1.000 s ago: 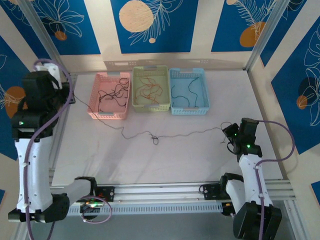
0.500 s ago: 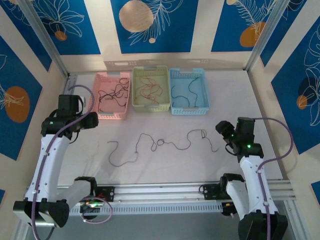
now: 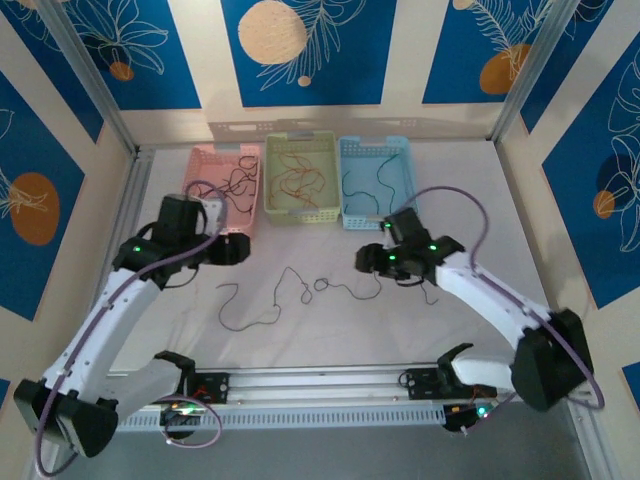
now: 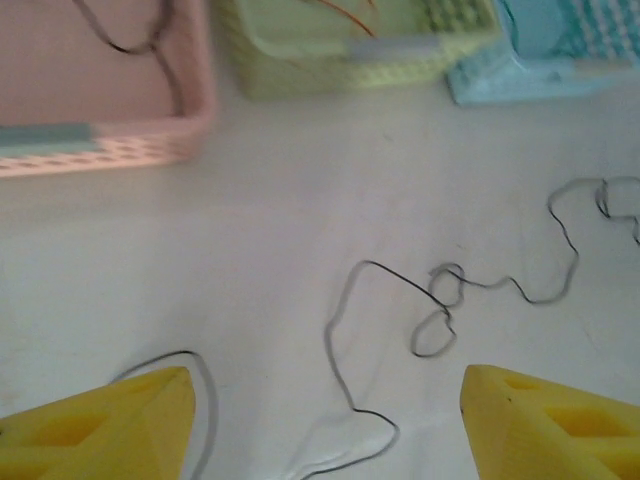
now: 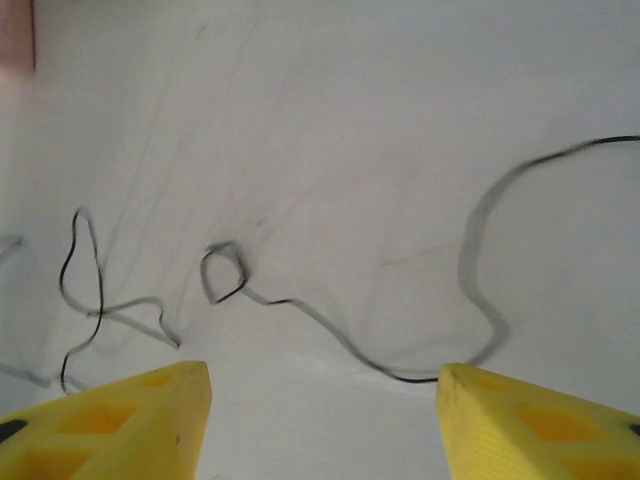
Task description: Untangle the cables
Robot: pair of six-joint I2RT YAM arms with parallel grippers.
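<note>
So there's one thin dark loose cable (image 3: pixel 320 286) lying in squiggles across the middle of the desk (image 3: pixel 330 335), with a little loop tied into it about halfway along. It isn't in anyone's grip, it's just flat on the surface.

The left fingers (image 4: pixel 110 420) are spread wide apart with nothing clamped. They hover high over the left stretch of that cable (image 4: pixel 366 263), and one bend of it runs across the desk in the gap between them. Same deal on the other side: the right fingers (image 5: pixel 120 415) are apart and empty, looking down at the loop and the right-hand curve (image 5: pixel 468 255).

Along the far edge of the desk sit three baskets in a row. The pink basket (image 3: pixel 190 205) holds the black cables (image 3: pixel 225 188), the green basket (image 3: pixel 272 205) holds the orange-red cables (image 3: pixel 298 180), and the blue basket (image 3: pixel 350 215) holds the dark cables (image 3: pixel 375 185).
</note>
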